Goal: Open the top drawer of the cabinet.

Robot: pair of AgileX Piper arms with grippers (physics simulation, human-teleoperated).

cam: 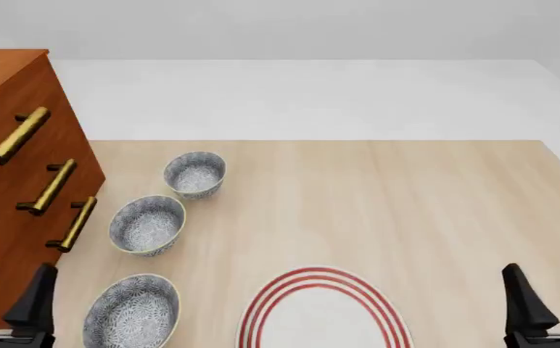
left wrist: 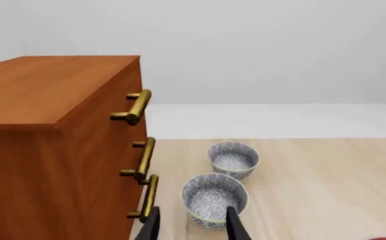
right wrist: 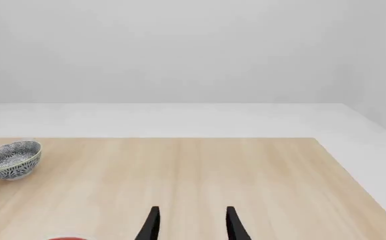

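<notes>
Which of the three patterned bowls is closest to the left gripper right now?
The nearest patterned bowl, at the front view's bottom edge, sits right beside the left gripper. The middle bowl and the far bowl sit further along the cabinet.

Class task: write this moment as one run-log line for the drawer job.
top drawer: shut | left gripper: jaws open, empty, near cabinet | right gripper: jaws open, empty | three bowls beside cabinet | handle untouched
</notes>
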